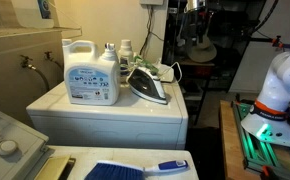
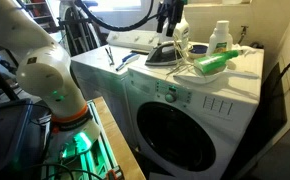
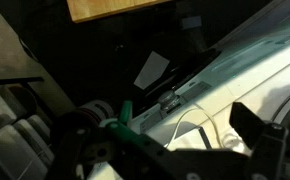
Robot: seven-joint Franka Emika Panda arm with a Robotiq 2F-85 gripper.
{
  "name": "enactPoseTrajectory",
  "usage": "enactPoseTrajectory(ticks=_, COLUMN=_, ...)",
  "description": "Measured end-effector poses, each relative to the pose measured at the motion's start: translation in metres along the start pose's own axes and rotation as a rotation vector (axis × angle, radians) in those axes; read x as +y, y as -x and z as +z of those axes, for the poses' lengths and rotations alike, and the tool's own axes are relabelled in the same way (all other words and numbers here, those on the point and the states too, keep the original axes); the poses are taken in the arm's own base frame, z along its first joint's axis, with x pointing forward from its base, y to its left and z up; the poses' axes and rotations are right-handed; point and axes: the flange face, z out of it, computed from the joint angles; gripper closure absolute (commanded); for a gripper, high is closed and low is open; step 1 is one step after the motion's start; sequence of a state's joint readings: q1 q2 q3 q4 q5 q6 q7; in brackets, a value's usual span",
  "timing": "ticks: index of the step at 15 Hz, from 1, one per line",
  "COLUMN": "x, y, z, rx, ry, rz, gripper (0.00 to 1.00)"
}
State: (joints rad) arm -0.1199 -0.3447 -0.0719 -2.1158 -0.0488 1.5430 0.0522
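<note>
the gripper (image 2: 170, 20) is hanging at the top centre of an exterior view, above the washing machine (image 2: 190, 125) and a little above the clothes iron (image 2: 165, 53), not touching it. in the wrist view two dark fingers (image 3: 257, 128) are showing at the lower left and lower right of the frame with open space between them, so the jaws are standing apart and gripping nothing.

the iron is lying on the white top of the machine, right of its middle in one exterior view and towards its left end in the other, with its white cord (image 2: 192, 64) trailing loosely beside it. a large white detergent jug (image 1: 92, 73) with a blue label is standing upright at the left of the iron, close to it but not touching. smaller bottles (image 1: 125, 52) are standing behind the jug, towards the wall. a green item (image 2: 217, 62) is lying on its side near the right edge of the top, and a white bottle with a white cap (image 2: 220, 35) is standing upright behind it.

the robot's white arm (image 2: 45, 75) is rising at the right of the frame, and its base (image 2: 73, 140) is glowing green. a blue brush (image 1: 135, 170) is lying at the bottom of the frame.
</note>
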Motion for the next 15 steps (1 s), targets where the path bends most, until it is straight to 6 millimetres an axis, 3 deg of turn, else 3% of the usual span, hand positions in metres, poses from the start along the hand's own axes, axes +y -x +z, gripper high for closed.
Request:
enactPoseTrajectory(ticks=7, x=-0.005, y=-0.001, z=0.0, rx=0.005, ry=-0.009, rz=0.005, gripper=0.0)
enactPoseTrajectory(ticks=9, x=-0.029, y=-0.004, z=0.0, rx=0.025, ry=-0.028, rz=0.021, gripper=0.0)
enactPoseTrajectory(ticks=15, x=-0.138, y=-0.042, z=0.013, rx=0.245, ry=-0.061, rz=0.123, gripper=0.0)
